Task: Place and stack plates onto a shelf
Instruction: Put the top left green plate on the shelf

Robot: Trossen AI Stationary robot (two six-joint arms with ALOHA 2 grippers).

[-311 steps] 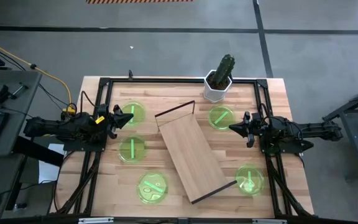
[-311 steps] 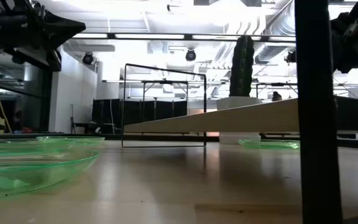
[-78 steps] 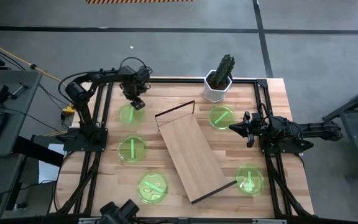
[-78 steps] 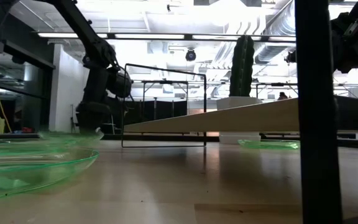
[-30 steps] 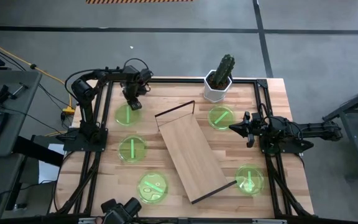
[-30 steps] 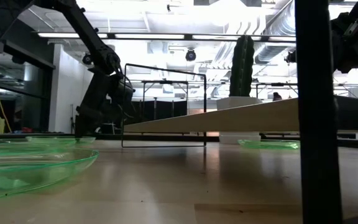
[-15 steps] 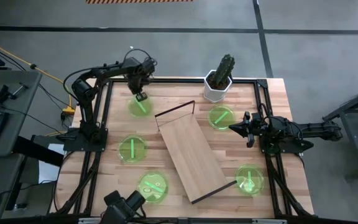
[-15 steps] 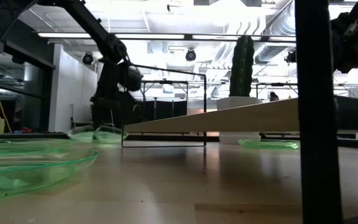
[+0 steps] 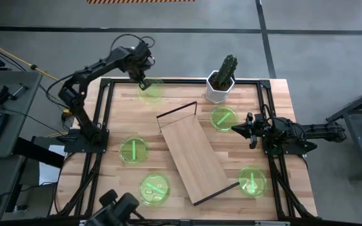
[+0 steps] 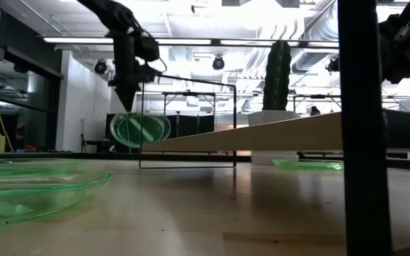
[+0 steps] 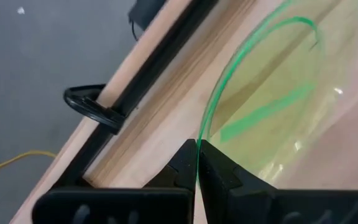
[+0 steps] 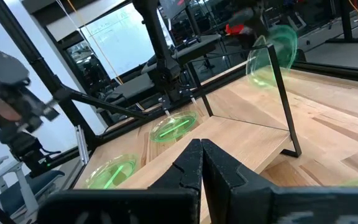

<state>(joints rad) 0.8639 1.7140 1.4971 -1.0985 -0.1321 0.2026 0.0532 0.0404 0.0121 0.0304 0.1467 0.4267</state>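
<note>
My left gripper (image 9: 142, 81) is raised above the table's far-left corner, shut on one green plate (image 9: 148, 90). In the low view that plate (image 10: 139, 129) hangs on edge below the gripper (image 10: 128, 99). Several other green plates lie flat on the tabletop: two at the left (image 9: 133, 150) (image 9: 154, 189) and two at the right (image 9: 223, 118) (image 9: 252, 181). The light-wood shelf (image 9: 193, 157) stands slantwise in the middle on its dark frame ends. My right gripper (image 9: 234, 129) waits shut at the right side, beside the far-right plate. My left gripper pinches the plate's rim (image 11: 199, 138) between its two fingers, coming from above and pointing down. The plate is lifted clear of the table. It hangs tilted, close to upright, below the fingers (image 10: 127, 96).
A white pot with a cactus (image 9: 222, 81) stands at the far edge, right of the held plate. The shelf's dark frame end (image 9: 178, 111) rises just near-right of the plate. A black rail frame (image 9: 105, 81) borders the table. A dark object (image 9: 121, 207) shows at the near edge.
My left gripper, shut on the plate's rim, rose from the far-left tabletop and moved a little toward the right and the far edge. The plate went from lying on the table to lifted clear, tipping until it hangs nearly on edge.
</note>
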